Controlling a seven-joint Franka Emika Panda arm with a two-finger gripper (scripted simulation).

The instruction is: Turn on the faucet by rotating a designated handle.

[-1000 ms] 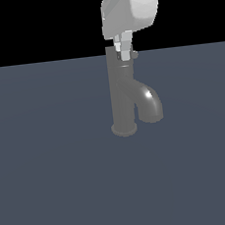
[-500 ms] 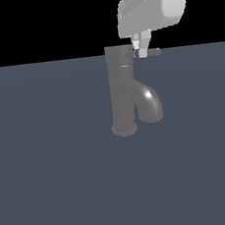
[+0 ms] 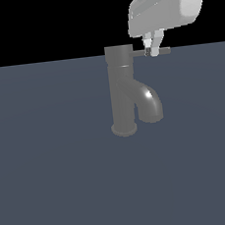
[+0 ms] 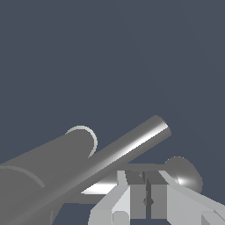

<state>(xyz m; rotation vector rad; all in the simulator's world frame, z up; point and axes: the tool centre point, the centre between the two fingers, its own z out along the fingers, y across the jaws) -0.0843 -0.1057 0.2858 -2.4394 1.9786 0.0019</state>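
Note:
The dark grey faucet (image 3: 121, 93) stands upright on its round base, its glossy curved spout (image 3: 150, 102) turned toward the exterior view's right. The handle (image 3: 138, 53), a thin grey rod, sticks out from the top cap toward that same side. My gripper (image 3: 151, 50) hangs from above with its fingertips against the rod near its outer end. In the wrist view the fingers (image 4: 132, 195) are pressed together, shut with nothing between them. The handle (image 4: 132, 145) runs past them beside the faucet body (image 4: 52, 162) and the spout (image 4: 182, 173).
The faucet stands on a flat blue-grey floor (image 3: 54, 190). The background above its far edge is black. The white arm body (image 3: 171, 4) sits above the handle at the exterior view's upper right.
My gripper has moved toward the exterior view's right. The handle has swung with it and now points out to that side, showing more of its length.

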